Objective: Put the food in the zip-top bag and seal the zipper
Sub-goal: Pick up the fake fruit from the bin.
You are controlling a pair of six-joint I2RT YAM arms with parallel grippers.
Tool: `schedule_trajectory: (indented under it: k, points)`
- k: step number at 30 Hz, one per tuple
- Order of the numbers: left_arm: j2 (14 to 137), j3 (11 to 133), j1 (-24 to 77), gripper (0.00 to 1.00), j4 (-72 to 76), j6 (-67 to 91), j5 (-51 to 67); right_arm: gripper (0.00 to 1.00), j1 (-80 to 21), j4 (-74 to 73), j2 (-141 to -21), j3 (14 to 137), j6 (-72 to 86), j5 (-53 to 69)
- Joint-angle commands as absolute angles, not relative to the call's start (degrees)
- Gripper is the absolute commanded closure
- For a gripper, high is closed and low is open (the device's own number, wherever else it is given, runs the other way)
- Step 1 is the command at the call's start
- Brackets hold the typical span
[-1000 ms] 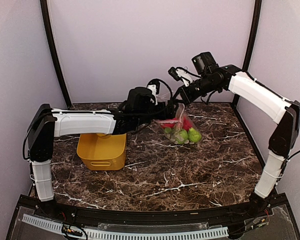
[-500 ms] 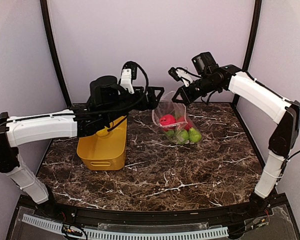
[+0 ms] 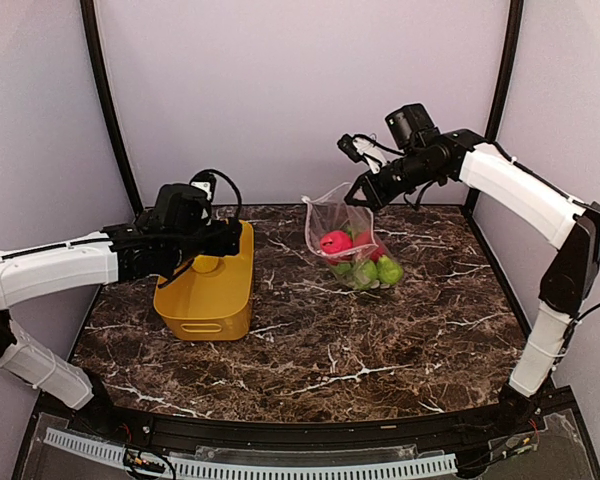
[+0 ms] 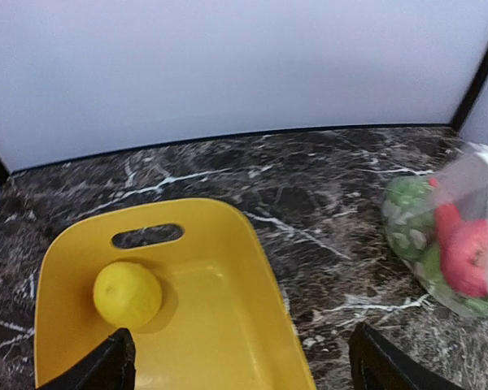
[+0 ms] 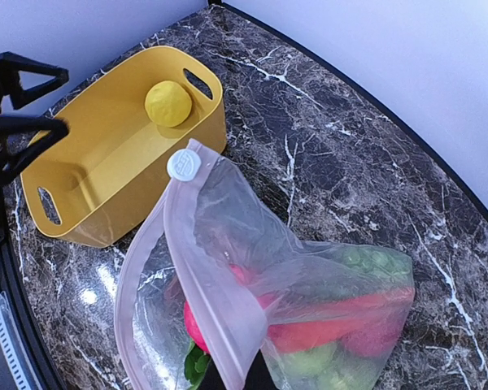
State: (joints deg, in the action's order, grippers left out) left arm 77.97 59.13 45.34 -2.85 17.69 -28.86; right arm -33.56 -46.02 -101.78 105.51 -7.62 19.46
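The clear zip-top bag [image 3: 342,222] stands on the table with its mouth held up and open. My right gripper [image 3: 366,194] is shut on the pinkish zipper [image 5: 202,272] strip, whose white slider [image 5: 183,164] sits at the far end. Inside the bag lie a red apple [image 3: 335,241], green round pieces [image 3: 376,270] and leafy greens [image 4: 407,213]. A yellow lemon [image 4: 128,294] rests in the yellow basket [image 3: 205,292]. My left gripper [image 4: 244,367] hangs open and empty just above the basket's far end, left of the bag.
The basket [image 5: 106,154] stands left of the bag with a strip of marble table [image 3: 310,340] between them. Black frame posts and pale walls close in the back and sides.
My left arm has pulled back leftward from the bag's mouth to above the basket. The red apple now lies uncovered in the bag. The right arm has held still.
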Motion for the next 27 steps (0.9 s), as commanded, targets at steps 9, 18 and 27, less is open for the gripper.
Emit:
schedule_trajectory:
  k: [9, 18, 27]
  points:
    - [86.34, 60.92, 29.25, 0.19, -17.73, 27.96, -15.06, 1.0, -34.09, -44.57, -98.76, 103.67, -8.32, 21.2]
    - [96.43, 66.51, 27.47, 0.22, -20.16, 24.86, -15.22, 1.0, -34.1, -44.0, -97.74, 102.27, -8.61, 21.2]
    - [102.17, 70.88, 25.86, 0.11, -17.65, 25.05, -19.63, 1.0, -34.1, -44.19, -98.65, 102.77, -8.53, 22.31]
